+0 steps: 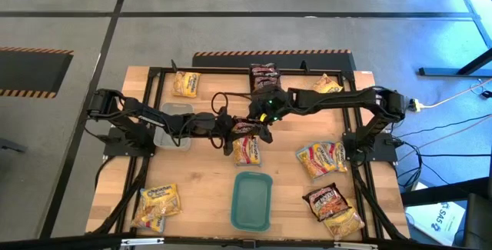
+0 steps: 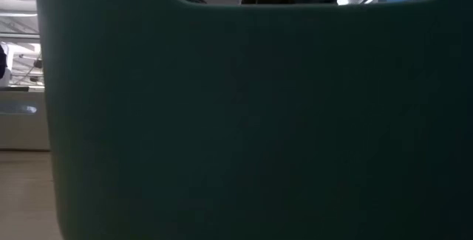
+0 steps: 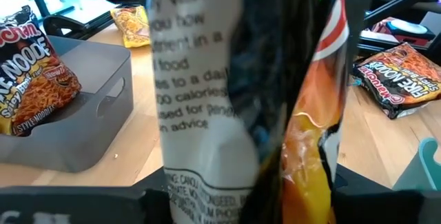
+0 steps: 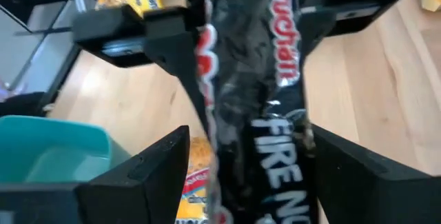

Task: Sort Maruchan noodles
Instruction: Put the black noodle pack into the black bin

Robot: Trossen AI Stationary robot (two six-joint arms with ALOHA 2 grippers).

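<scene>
Little sorting is judged done: Fire Noodle packets are seen in the grey tub (image 1: pixel 173 125) at back centre, while the teal tray (image 1: pixel 252 201) is empty. At centre, a dark packet (image 4: pixel 258 93) is pinched between the left gripper (image 1: pixel 228 129) and the right gripper (image 1: pixel 257 125), above a pale packet (image 1: pixel 247 151). Yellow packets (image 1: pixel 157 205), mixed packets (image 1: pixel 321 158) and others lie scattered, unsorted.
</scene>
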